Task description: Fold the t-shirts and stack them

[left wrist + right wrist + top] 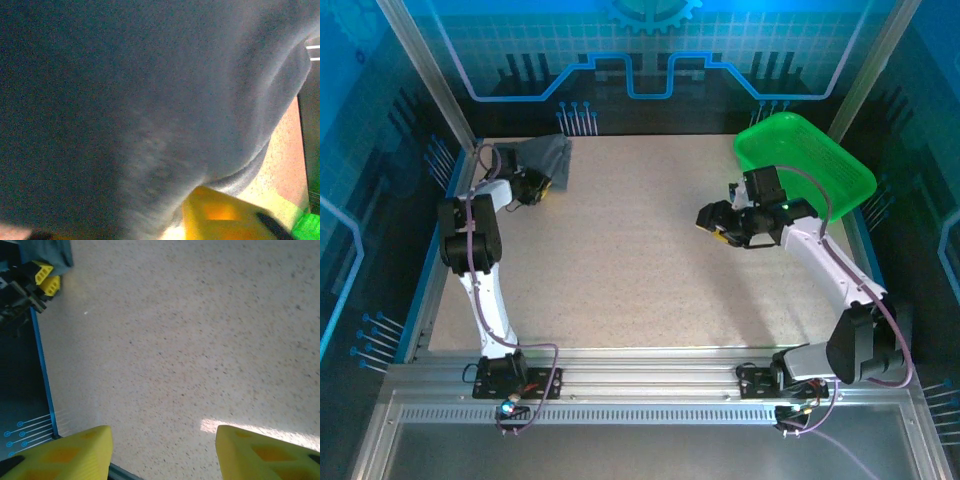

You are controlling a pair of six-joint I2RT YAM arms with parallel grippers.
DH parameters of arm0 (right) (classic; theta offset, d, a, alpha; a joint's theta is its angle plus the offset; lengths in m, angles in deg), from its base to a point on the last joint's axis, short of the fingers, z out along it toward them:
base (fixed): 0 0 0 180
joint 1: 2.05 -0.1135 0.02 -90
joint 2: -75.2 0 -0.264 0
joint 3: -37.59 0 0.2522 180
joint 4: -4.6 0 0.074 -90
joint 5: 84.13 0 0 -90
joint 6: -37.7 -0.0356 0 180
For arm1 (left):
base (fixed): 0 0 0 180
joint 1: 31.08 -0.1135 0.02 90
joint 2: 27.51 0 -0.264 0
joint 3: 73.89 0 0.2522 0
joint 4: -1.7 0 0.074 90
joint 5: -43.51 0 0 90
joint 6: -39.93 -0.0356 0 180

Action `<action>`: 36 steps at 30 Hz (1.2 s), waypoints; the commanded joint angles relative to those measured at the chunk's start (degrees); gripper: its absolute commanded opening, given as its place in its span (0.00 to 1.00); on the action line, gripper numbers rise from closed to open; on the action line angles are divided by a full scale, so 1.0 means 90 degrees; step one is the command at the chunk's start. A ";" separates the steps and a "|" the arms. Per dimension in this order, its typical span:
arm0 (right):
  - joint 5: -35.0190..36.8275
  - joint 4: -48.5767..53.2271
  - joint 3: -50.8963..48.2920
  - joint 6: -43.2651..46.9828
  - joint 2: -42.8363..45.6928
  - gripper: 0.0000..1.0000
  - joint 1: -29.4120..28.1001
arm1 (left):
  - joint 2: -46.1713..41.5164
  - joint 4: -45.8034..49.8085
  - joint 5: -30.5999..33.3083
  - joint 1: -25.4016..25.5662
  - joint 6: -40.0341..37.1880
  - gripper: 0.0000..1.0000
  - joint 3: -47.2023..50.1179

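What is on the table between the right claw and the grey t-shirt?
The stretch is bare: speckled tabletop runs from the right claw to the t-shirt, as seen in the top view.

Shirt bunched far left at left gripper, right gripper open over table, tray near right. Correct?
No: the tray is at the far right, per the top view. Shirt far left at the left gripper, right gripper open over table: correct.
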 commanded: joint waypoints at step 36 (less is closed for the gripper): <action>0.4745 -0.5423 -0.4505 0.4080 0.1748 1.00 0.0680 | -0.7874 -0.2687 0.4460 0.1998 -0.4264 0.99 0.7738</action>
